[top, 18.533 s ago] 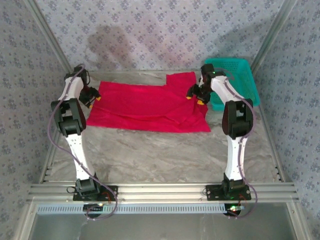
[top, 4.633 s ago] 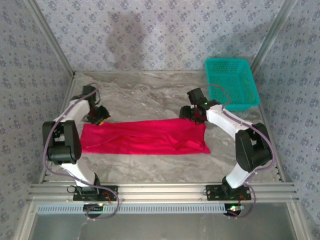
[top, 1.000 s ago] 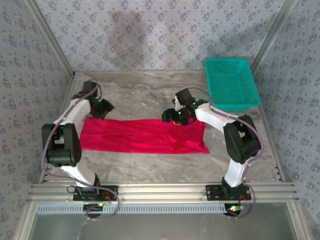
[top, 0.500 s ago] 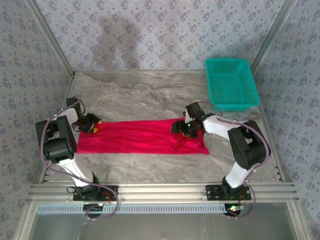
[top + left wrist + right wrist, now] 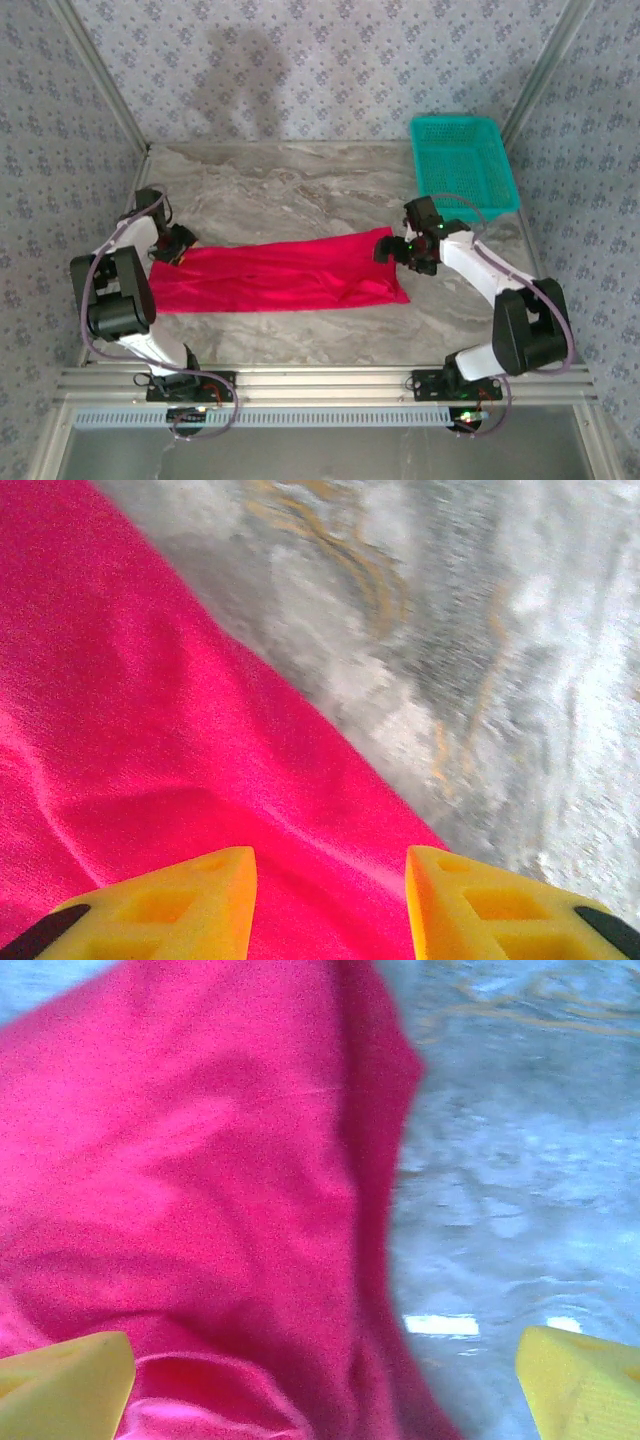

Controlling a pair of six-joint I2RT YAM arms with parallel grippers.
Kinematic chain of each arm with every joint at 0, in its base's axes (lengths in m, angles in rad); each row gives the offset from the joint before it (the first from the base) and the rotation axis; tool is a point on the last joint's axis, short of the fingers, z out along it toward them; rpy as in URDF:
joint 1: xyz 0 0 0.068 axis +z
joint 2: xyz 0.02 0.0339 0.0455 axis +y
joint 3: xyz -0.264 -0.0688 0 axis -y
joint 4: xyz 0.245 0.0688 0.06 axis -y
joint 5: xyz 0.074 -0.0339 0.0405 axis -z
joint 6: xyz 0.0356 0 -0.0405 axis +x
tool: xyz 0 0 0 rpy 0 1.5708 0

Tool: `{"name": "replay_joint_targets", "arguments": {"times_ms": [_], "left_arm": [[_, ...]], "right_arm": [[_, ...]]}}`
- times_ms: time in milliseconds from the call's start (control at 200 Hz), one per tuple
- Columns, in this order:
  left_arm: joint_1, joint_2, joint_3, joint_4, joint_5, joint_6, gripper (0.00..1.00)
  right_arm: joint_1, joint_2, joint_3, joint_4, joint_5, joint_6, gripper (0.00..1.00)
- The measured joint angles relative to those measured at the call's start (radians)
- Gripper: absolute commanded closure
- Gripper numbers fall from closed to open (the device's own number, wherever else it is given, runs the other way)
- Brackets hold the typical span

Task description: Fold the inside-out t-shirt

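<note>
Red t-shirt (image 5: pixel 280 282) lies in a long strip mid table (image 5: pixel 300 190), far right corner poking up more than b4. R gripper (image 5: pixel 388 252) has slid to that end, jaws wide apart. L gripper (image 5: pixel 180 250) is at the left end, jaws apart too.

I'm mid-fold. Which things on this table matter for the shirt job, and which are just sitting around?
Part of the job:
- red t-shirt, lying in a long strip
- left claw, open over the shirt's left end
- right claw, open over the shirt's right end

Just lying about:
- teal basket, at the far right corner, apart from the shirt
</note>
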Motion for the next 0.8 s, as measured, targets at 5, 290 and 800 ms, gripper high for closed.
{"name": "replay_joint_targets", "arguments": {"times_ms": [5,290,800], "left_arm": [[0.0,-0.001,0.0,0.0,0.001,0.0,0.57],[-0.004,-0.013,-0.015,0.001,0.037,0.01,0.57],[0.001,-0.07,-0.102,0.011,0.107,-0.002,0.57]], "right_arm": [[-0.002,0.006,0.001,-0.001,0.001,-0.002,0.01],[0.016,0.208,0.068,0.012,0.016,-0.048,0.21],[0.074,0.3,0.127,-0.049,0.166,-0.013,1.0]]}}
